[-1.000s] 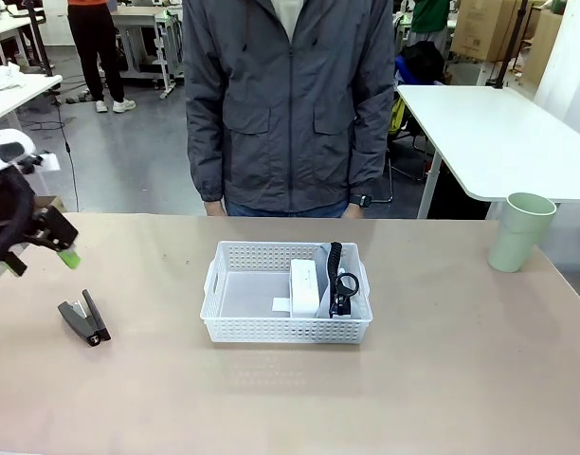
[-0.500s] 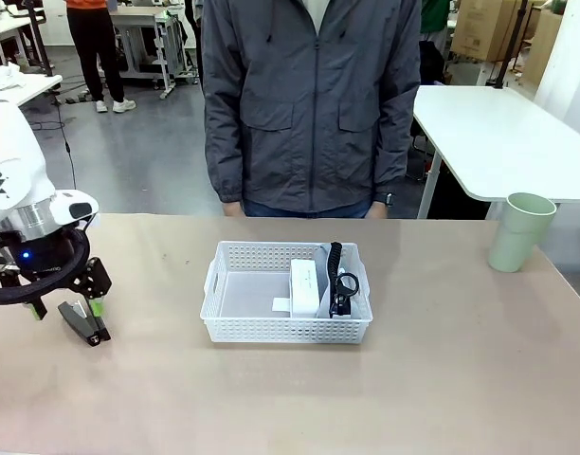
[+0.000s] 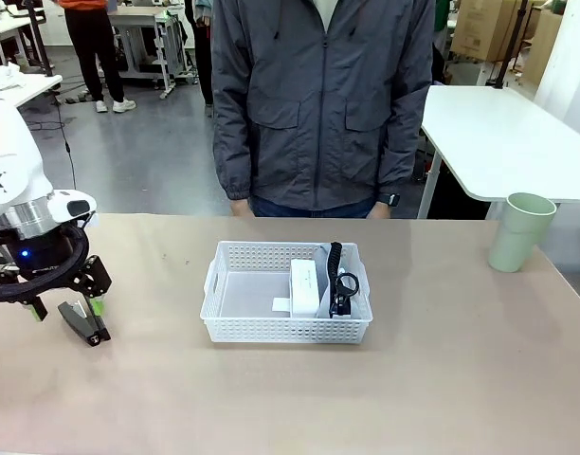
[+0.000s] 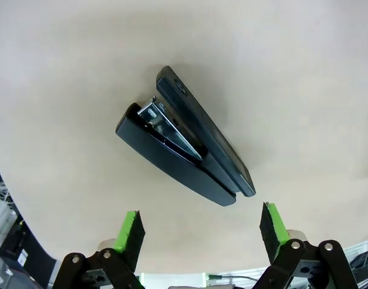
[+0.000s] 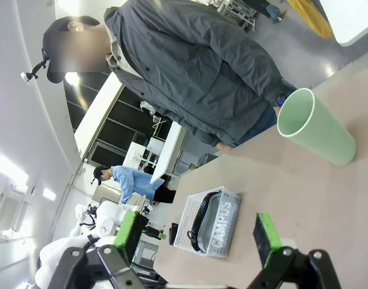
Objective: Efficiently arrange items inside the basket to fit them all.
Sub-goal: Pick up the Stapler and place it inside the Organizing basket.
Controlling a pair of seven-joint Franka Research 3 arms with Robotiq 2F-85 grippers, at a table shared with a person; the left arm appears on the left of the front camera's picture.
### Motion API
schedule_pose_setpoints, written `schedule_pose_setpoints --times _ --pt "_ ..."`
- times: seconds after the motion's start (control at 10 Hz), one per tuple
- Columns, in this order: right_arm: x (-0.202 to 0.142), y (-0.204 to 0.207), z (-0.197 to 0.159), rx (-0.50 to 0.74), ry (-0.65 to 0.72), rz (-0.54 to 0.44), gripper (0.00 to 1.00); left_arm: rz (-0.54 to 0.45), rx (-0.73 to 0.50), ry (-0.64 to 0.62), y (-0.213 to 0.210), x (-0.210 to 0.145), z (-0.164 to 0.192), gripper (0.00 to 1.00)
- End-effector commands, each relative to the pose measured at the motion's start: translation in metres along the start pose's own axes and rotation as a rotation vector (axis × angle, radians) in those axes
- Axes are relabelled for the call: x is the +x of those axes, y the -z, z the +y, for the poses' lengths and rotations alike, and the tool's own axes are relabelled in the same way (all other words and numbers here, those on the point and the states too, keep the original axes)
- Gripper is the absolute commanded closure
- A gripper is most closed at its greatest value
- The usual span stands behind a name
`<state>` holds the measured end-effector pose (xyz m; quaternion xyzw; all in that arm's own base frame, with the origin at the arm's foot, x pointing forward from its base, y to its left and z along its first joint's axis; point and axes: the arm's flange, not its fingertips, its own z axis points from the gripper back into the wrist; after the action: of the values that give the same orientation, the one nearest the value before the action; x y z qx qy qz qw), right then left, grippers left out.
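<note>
The black stapler (image 3: 85, 323) lies on the table at the far left, its mouth slightly agape. My left gripper (image 3: 70, 308) hangs open just over it; in the left wrist view the stapler (image 4: 184, 153) lies diagonally ahead of the open left gripper (image 4: 202, 226), untouched. The white lattice basket (image 3: 285, 329) sits mid-table with the small white box (image 3: 308, 284) and the grey pouch's black strap (image 3: 339, 282) on its right side. At the far right stands the pale green cup (image 3: 520, 231). My right gripper (image 5: 199, 233) is open and holds nothing, off from the cup (image 5: 316, 126) and basket (image 5: 185, 227).
A person in a grey jacket (image 3: 323, 104) stands at the table's far edge behind the basket, hands down at the sides. The basket's left half is bare. A white table (image 3: 503, 133) stands behind at the right.
My left gripper has come down from above the table's left edge to just over the stapler and then held still. The person has stepped a little to the right.
</note>
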<state>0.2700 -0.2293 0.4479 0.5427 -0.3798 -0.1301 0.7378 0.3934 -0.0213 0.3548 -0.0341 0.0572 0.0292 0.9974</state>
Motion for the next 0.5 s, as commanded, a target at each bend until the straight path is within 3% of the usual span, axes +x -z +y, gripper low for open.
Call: schedule_pose_setpoints --times 0.0,0.4 --pt "0.0004 -0.0004 0.0012 0.014 -0.007 -0.009 0.00 0.000 0.012 0.003 0.0020 -0.0015 0.0005 0.00" --pt "0.0004 -0.0004 0.0012 0.014 -0.007 -0.009 0.00 0.000 0.012 0.003 0.0020 -0.0015 0.0005 0.00"
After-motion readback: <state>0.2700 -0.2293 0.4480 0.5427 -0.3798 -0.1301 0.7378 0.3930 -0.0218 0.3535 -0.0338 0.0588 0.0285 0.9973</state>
